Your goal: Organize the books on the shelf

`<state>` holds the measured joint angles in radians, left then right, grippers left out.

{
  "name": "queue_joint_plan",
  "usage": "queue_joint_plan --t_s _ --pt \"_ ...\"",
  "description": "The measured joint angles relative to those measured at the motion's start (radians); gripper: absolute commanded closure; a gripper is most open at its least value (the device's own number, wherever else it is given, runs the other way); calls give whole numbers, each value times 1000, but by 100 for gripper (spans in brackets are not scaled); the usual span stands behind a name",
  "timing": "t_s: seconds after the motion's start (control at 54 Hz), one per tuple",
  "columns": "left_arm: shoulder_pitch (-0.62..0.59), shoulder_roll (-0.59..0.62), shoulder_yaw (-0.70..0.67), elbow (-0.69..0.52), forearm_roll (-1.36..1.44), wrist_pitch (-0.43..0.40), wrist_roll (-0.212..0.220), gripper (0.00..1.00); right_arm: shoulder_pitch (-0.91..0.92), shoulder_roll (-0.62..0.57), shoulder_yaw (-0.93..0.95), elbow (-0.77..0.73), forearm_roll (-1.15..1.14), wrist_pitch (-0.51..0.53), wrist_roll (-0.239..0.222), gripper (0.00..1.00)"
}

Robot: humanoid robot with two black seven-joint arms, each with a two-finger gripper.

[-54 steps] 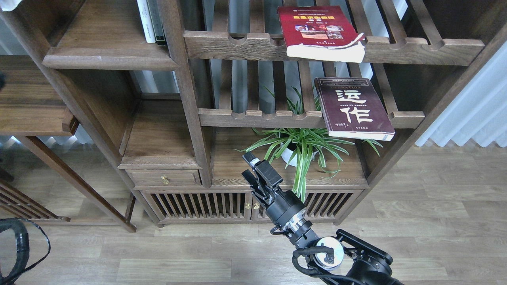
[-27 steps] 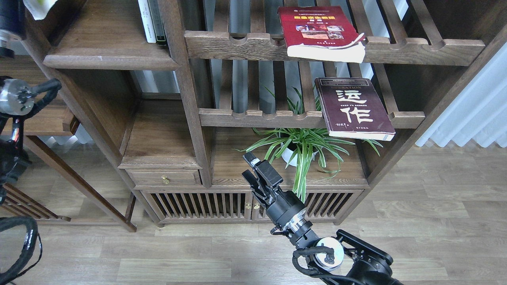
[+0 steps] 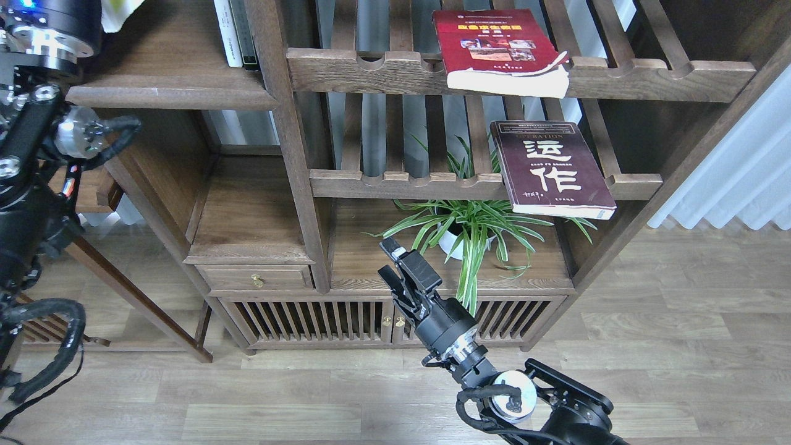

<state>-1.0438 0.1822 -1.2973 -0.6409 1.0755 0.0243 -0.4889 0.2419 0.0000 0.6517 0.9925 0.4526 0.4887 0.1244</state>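
A red book with a yellow title lies flat on the upper slatted rack, its pages hanging over the front rail. Below it, a dark maroon book with big white characters lies on the lower slatted rack, jutting past the rail. The solid dark wood shelf is at the upper left. My left arm rises along the left edge, and its gripper is cut off by the top edge. A pale yellowish corner shows beside that wrist. My right gripper hovers low at centre, open and empty, in front of the cabinet.
Slim white and dark-spined volumes stand at the right end of the solid shelf. A potted spider plant sits just beyond my right gripper. A small drawer and slatted cabinet doors lie below. White curtains hang at right.
My left arm has come up into view along the left edge and shifted rightward toward the solid shelf, the pale corner moving with it. The right arm and both books have stayed still.
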Motion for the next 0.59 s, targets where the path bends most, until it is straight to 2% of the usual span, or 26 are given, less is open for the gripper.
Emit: queue_joint_plan --t_s 0.592 --pt "-93 -32 98 186 -64 -2 0 100 1 0 0 19 0 0 0 7"
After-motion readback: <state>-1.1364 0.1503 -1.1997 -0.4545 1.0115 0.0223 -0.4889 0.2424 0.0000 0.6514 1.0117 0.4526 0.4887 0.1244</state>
